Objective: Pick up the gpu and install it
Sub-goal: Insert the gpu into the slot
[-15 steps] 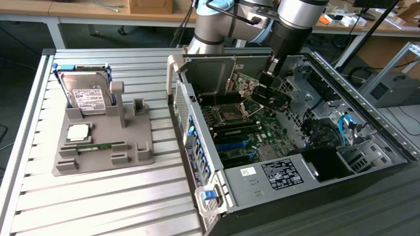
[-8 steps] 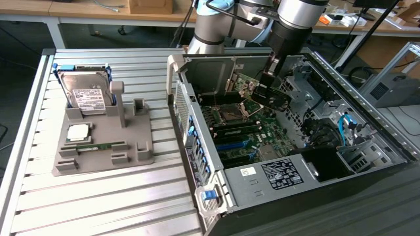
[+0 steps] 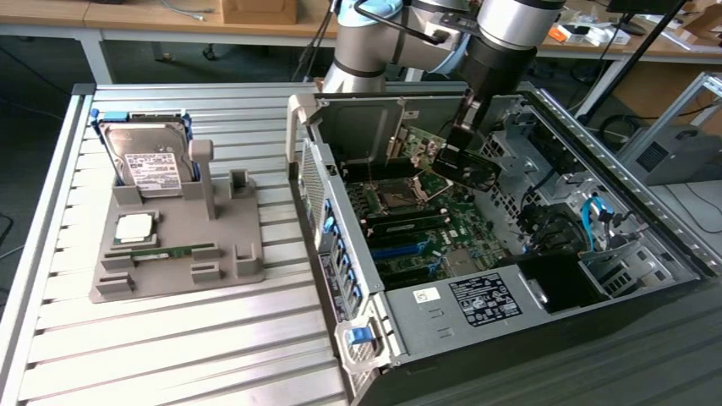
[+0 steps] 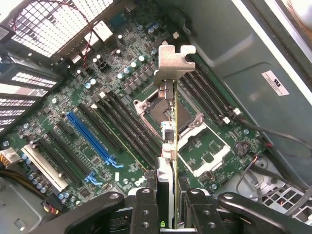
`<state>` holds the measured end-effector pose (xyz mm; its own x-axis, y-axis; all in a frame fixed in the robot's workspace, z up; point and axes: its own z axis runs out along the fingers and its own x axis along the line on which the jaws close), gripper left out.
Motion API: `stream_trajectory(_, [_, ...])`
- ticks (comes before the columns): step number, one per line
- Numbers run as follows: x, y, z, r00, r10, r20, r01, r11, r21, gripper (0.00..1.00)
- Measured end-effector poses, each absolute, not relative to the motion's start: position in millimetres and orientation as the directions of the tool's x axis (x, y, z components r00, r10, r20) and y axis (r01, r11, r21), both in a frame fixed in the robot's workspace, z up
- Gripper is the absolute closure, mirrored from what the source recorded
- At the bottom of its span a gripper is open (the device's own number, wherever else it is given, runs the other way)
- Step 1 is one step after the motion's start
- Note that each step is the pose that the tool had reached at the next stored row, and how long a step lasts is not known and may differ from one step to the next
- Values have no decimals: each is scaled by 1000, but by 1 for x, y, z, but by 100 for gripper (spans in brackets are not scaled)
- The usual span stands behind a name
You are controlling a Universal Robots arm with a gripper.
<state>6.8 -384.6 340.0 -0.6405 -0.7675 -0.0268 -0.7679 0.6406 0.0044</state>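
Gripper [image 4: 169,190] clamps gpu [image 4: 174,105] (edge-on) — over the motherboard [image 4: 97,122]

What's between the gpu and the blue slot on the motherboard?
In the wrist view, a row of long black slots on the motherboard lies between the blue slot and the gpu, which the claw holds edge-on over the board.

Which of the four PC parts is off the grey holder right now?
The thin green card with silver bracket, clamped edge-on in the gripper above the motherboard. The silver hard drive, square CPU and green RAM stick sit on the grey holder.
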Motion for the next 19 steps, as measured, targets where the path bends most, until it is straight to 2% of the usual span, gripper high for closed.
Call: stream_trajectory(19, [7,-385,340,-591,-806,-26,-807,591,4,73])
